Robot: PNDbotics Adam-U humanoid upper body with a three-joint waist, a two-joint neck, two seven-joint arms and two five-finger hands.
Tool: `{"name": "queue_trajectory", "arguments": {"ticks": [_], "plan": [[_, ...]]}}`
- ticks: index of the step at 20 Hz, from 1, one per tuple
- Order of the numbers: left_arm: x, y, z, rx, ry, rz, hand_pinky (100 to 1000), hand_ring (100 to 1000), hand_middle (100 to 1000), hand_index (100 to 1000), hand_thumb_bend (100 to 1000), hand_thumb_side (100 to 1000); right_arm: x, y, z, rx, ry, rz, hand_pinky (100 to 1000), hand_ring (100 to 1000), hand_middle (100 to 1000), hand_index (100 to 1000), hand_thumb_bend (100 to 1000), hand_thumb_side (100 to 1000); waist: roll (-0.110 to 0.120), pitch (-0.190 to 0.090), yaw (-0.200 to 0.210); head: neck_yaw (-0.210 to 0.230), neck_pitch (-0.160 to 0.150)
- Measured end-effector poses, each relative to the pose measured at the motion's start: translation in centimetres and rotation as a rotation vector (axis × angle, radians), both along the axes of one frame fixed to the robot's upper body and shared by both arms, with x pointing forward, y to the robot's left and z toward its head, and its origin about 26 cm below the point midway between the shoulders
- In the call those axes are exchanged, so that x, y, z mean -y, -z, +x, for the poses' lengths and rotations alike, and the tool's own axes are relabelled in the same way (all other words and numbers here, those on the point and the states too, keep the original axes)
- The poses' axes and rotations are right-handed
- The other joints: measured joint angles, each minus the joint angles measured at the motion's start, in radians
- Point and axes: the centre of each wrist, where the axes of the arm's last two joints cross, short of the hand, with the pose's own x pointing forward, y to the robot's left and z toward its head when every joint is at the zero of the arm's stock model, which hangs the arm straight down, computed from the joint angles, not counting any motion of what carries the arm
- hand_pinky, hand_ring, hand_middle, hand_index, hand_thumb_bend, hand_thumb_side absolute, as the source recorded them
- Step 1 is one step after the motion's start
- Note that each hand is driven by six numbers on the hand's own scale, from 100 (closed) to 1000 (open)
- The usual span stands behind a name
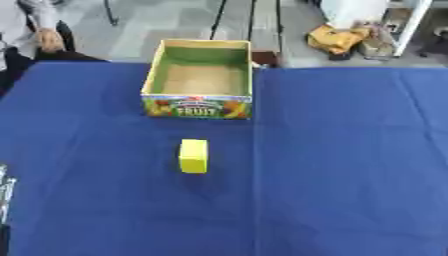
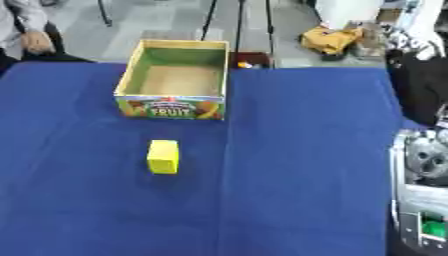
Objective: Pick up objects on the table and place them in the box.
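1. Left eye view: a yellow block is being shown lying on the blue worktop, near the middle, with nothing gripping it.
2. An open cardboard box, printed with fruit on its front wall, is being shown just beyond the block, at 12 o'clock from it; the two are apart, and nothing is being seen inside the box.
3. The block's long axis is being seen running from 12 to 6 o'clock, pointing towards the box front.
4. No robot hand is being shown clearly. In the right eye view, silver and black machinery is being seen at the 4 o'clock edge; whether it belongs to the right arm, and how any fingers are set, cannot be told.
5. A silver part, likely of the left robot hand, is being shown at the left edge of the left eye view.
6. From that machinery the block is lying towards 9 o'clock, well apart. Which arm is nearer cannot be judged, so the reach is being left open; the pick is judged not yet begun.
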Motion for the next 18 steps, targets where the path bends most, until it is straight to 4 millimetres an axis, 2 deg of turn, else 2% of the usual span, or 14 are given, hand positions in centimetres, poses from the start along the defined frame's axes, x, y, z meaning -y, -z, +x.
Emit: {"name": "queue_trajectory", "arguments": {"ticks": [4,7,11,15,18], "plan": [[-0.9,-0.5,-0.3,-0.039,-0.059,0.080,674,709,763,954,391,1000,0.0,0.0,0.0,0.000,0.000,0.000,707,781,565,804,100,701,0.001,0.000,-0.003,-0.003,0.014],[-2.1,-1.6,-0.6,-0.092,-0.147,0.200,693,720,790,996,462,1000,0.0,0.0,0.0,-0.001,0.002,-0.001,707,781,562,804,100,698,0.003,0.000,-0.006,-0.004,0.021],[-3.0,-3.5,-0.9,-0.202,-0.270,0.431,697,728,801,1000,459,1000,0.2,0.1,0.0,-0.010,0.009,-0.008,705,781,558,804,100,689,0.013,0.000,-0.007,-0.004,0.022],[-3.2,-5.1,-1.0,-0.349,-0.350,0.665,695,740,815,1000,419,1000,0.3,0.2,0.0,-0.016,0.012,-0.011,705,781,556,803,100,686,0.020,0.000,-0.008,-0.002,0.021],[-3.0,-6.5,-1.1,-0.455,-0.390,0.831,702,757,831,1000,422,1000,0.5,0.4,0.0,-0.024,0.016,-0.017,703,780,553,803,100,678,0.023,-0.001,-0.009,0.001,0.020]]}}
